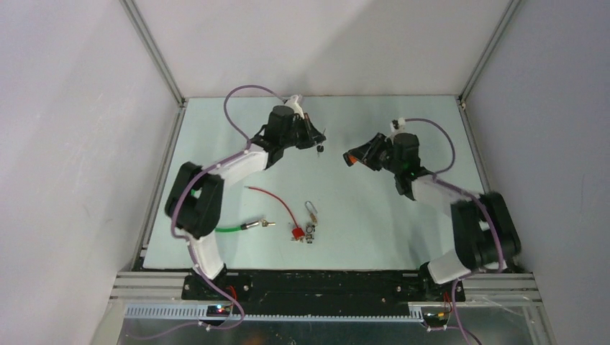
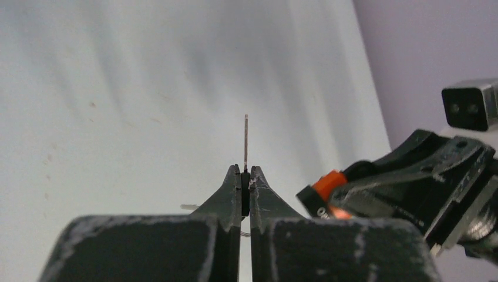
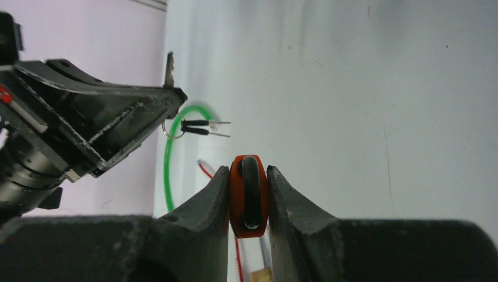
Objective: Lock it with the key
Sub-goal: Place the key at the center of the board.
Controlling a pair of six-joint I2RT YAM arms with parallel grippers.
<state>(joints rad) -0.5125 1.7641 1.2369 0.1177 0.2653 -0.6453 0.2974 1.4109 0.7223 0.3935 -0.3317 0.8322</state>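
A pale, matt tabletop [image 1: 403,230], walled in by white panels, is lying under both arms, which are meeting in the air over its far half. The left pincer [image 2: 245,176] is pinching shut on a thin silver metal key [image 2: 245,138], gripping it by the head so that the blade is sticking out sideways at the fingertips, free to enter a keyhole. Near it, and not touching, the right pincer [image 3: 247,171] is clamping a small orange padlock [image 3: 236,202] between its fingers, seemingly holding the body steady and presenting it toward the key. Which way the keyhole is facing I cannot tell. The key's blade is pointing past the padlock rather than at it, so insertion is looking not yet begun and is likely calling for fine alignment. Well apart, nearer the arm bases, a green cable [image 1: 229,228], a red wire [image 1: 277,202] and a little red-and-metal cluster [image 1: 303,232] are lying on the table.
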